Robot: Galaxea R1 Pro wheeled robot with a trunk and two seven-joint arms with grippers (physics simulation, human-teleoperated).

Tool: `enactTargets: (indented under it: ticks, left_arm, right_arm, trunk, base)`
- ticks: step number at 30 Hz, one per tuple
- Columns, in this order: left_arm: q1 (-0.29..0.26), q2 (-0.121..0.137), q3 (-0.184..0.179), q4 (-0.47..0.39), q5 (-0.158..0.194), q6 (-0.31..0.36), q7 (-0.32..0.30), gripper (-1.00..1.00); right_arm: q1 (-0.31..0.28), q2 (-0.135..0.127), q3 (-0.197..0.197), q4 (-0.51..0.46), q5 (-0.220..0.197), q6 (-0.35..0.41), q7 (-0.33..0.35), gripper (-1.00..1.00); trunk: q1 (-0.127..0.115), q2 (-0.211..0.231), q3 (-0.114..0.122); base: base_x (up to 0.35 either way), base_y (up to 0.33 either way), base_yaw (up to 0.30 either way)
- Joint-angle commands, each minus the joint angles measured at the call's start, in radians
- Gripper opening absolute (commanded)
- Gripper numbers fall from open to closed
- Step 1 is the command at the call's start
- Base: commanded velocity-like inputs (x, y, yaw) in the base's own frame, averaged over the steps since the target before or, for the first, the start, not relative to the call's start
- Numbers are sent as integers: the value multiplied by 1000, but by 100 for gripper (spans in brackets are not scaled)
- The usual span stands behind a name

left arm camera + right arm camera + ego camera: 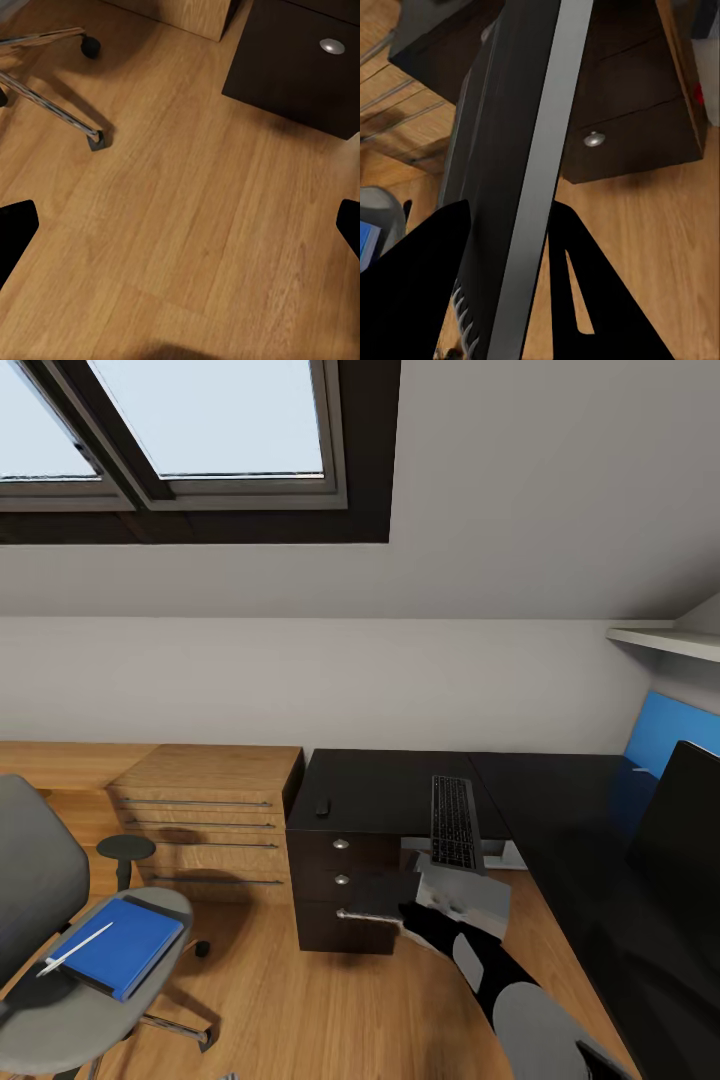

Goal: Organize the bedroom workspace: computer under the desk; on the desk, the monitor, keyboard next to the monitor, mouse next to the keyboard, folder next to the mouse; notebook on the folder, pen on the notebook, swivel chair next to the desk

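Right gripper (506, 247): clenched on the notebook (455, 822), one black finger (424, 285) on each side of the slab. In the right wrist view the notebook runs edge-on up the middle of the frame, with a pale side strip and a few binding rings at the lower left. In the head view the keyboard sits at centre right, tilted over the inner edge of the desk (390, 790), with the right arm reaching below it from the lower right; the gripper itself is hard to make out there.

Left gripper (180, 225): spread wide, fingertips (15, 229) at the two side edges of the left wrist view, nothing between them but wood floor (187, 210).

Desk drawer unit (340, 890): black, round silver knobs. One knob shows in each wrist view.

Mouse (323, 807): small dark lump on the desk top, left of the keyboard.

Monitor (685, 840): black, at the right edge of the head view, cut off by the frame. A blue panel (665, 730) stands behind it.

Swivel chair (40, 880): lower left of the head view, partly cut off. On its seat lies the folder (125, 945), with the pen (75, 950) lying across its left corner. A dark edge shows under the folder. Chrome legs and a castor (91, 47) appear at the upper left of the left wrist view.

Light-wood drawer chest (210, 810): left of the desk, against the wall.
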Motion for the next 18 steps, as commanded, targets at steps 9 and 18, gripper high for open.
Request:
enactTargets:
  ticks: [9, 18]
  left_arm:
    - [-1, -1, -2, 0, 8, -3, 1, 100]
    - [-1, -4, -2, 0, 8, -3, 1, 100]
  right_arm:
    - [-15, 1, -8, -6, 12, 3, 200, -100]
    - [-16, 1, -7, -12, 12, 0, 335, -100]
  trunk:
    - [0, -1, -1]
    - [0, -1, -1]
  base:
    - [0, 0, 0]
    - [0, 0, 0]
